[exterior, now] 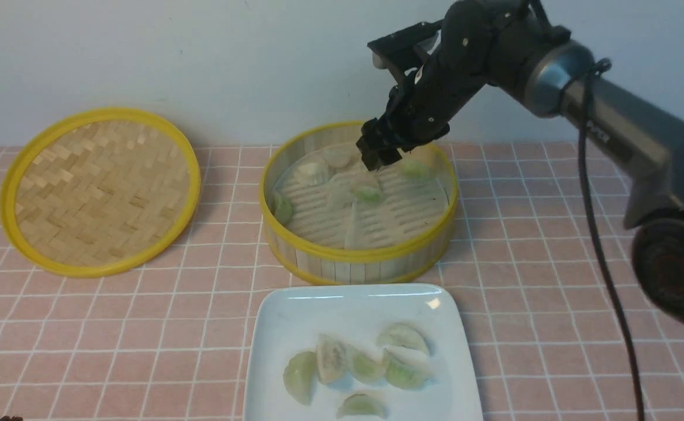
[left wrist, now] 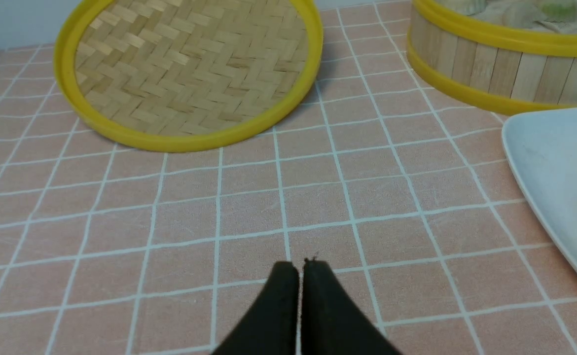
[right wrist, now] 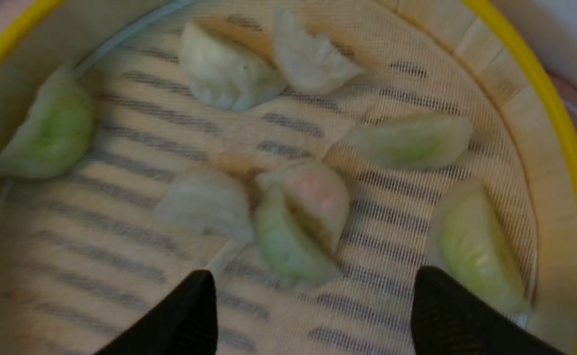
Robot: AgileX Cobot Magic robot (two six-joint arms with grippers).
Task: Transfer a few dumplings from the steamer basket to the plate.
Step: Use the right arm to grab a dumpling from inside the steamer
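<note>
My right gripper (exterior: pixel 380 156) hangs over the far side of the basket (exterior: pixel 358 264), jaws spread wide with nothing between them. Several dumplings (exterior: pixel 368 193) lie on the basket floor. Others sit on the plate (exterior: pixel 295 318) just in front. My left gripper (left wrist: pixel 298 268) is clenched, empty, over the table (left wrist: pixel 170 207).

On the pink tiled table (exterior: pixel 552 263), the round bamboo steamer basket with yellow rims (exterior: pixel 356 257) sits centre back. The flat woven yellow-rimmed lid (exterior: pixel 99 190) is to its left, apart from it. The glossy white squarish plate (exterior: pixel 295 321) lies just in front of the basket. Small pale crescent dumplings (exterior: pixel 368 193) lie in the basket, and 6 more on the plate. My right jaws hang over the basket's far side, and my left jaws are low before the lid.
</note>
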